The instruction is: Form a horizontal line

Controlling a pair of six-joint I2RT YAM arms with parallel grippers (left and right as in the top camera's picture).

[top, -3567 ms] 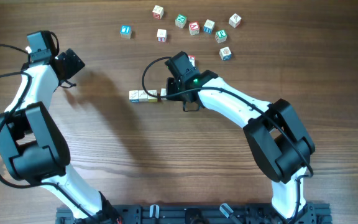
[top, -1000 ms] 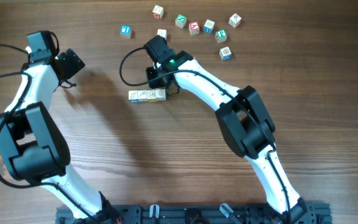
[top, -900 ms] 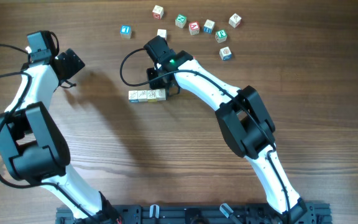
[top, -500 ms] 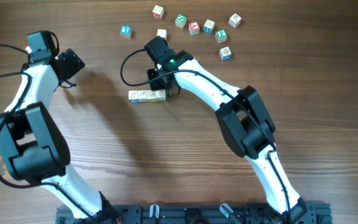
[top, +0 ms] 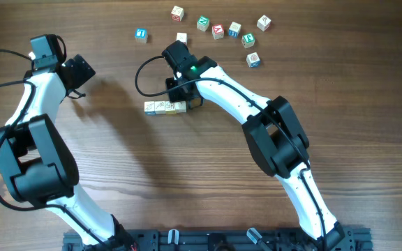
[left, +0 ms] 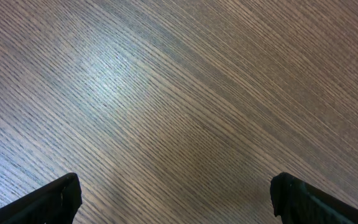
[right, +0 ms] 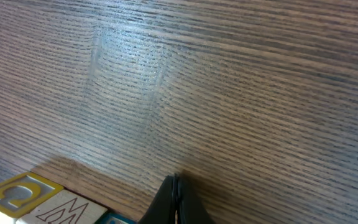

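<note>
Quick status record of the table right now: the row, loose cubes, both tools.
row: four cubes side by side, running left to right
loose cubes: about nine, scattered beyond the row, apart from it
left tool: open, empty, over bare table
right tool: shut, nothing between its fingers, near the row's right end

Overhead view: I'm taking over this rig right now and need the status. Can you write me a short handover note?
Left gripper: open and empty, over bare table, well away from the cubes.
Right gripper: shut, holding nothing, close to the right end of the horizontal line; I cannot tell if it touches it.
Horizontal line: four cubes touching side by side, mid-table.
Loose cubes: nine in view, scattered along the far side.
Done: four cubes lined up.
Left: bring each loose cube over and add it to the line.
</note>
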